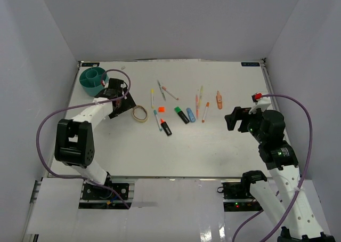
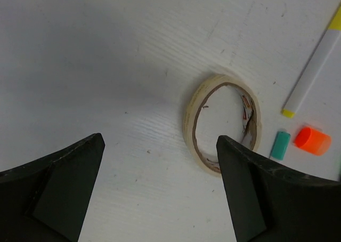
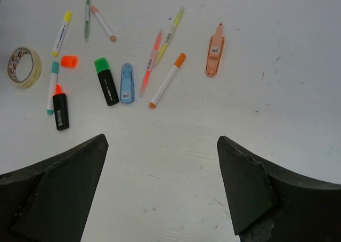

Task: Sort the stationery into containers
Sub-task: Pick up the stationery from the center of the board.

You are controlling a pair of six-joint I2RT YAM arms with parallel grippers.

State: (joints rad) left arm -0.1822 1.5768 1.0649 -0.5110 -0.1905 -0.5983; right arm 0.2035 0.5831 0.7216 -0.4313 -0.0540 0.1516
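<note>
The stationery lies spread across the middle of the white table (image 1: 213, 146). It includes a tan tape ring (image 1: 140, 113), a green highlighter (image 1: 181, 114), a blue highlighter (image 1: 191, 114), an orange-black highlighter (image 1: 165, 127) and several thin pens. The round teal container (image 1: 93, 79) stands at the far left corner. My left gripper (image 1: 125, 104) hangs open just left of the ring (image 2: 190, 119), with nothing between its fingers. My right gripper (image 1: 232, 118) is open and empty, right of the pens. It looks over the green highlighter (image 3: 106, 81) and an orange-capped pen (image 3: 167, 80).
A peach-coloured marker (image 1: 219, 99) lies apart at the right of the group. A loose orange cap (image 2: 313, 139) and a teal pen end (image 2: 279, 145) sit just beyond the ring. White walls enclose the table on three sides. Purple cables loop over both arms.
</note>
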